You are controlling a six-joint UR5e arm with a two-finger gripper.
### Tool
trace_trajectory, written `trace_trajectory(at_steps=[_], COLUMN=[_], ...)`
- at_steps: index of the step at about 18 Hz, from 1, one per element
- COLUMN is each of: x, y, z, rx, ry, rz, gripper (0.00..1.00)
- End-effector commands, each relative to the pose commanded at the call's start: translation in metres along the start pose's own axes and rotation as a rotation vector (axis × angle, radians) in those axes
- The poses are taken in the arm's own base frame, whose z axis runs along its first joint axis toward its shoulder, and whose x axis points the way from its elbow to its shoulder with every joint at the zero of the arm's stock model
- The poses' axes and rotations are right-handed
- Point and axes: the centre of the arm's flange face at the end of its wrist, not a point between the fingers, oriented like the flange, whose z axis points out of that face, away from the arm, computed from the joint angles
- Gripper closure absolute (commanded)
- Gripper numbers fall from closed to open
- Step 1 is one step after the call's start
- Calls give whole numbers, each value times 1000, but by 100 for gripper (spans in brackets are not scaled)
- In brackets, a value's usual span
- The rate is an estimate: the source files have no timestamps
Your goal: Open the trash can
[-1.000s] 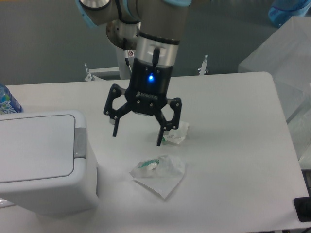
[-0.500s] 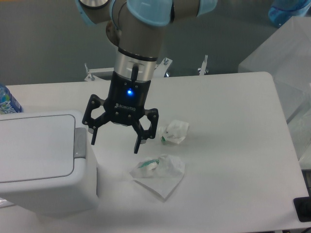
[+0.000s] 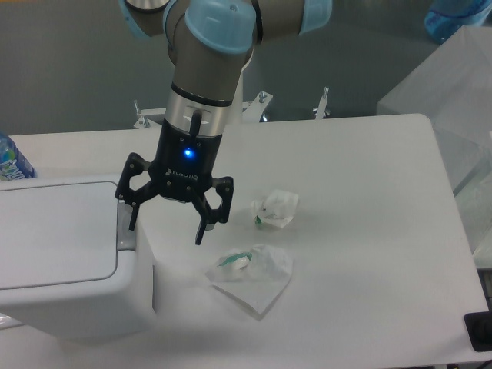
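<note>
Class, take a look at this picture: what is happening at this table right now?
A robot arm holds its open gripper over the right edge of a white trash can, one finger just above the grey push-button tab on the rim. The lid is still shut. Two crumpled plastic wrappers lie untouched on the table to the right, and nothing is in the gripper.
</note>
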Motion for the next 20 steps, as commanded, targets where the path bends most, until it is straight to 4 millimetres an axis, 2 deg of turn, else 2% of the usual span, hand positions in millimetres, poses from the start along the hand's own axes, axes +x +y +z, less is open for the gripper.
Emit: trace_trajectory(at_steps=[13,20], x=[-2,5], y=[7,7], z=[7,12], rx=[-16,-22], ry=[4,13], rz=[-8,1], gripper=[0,0])
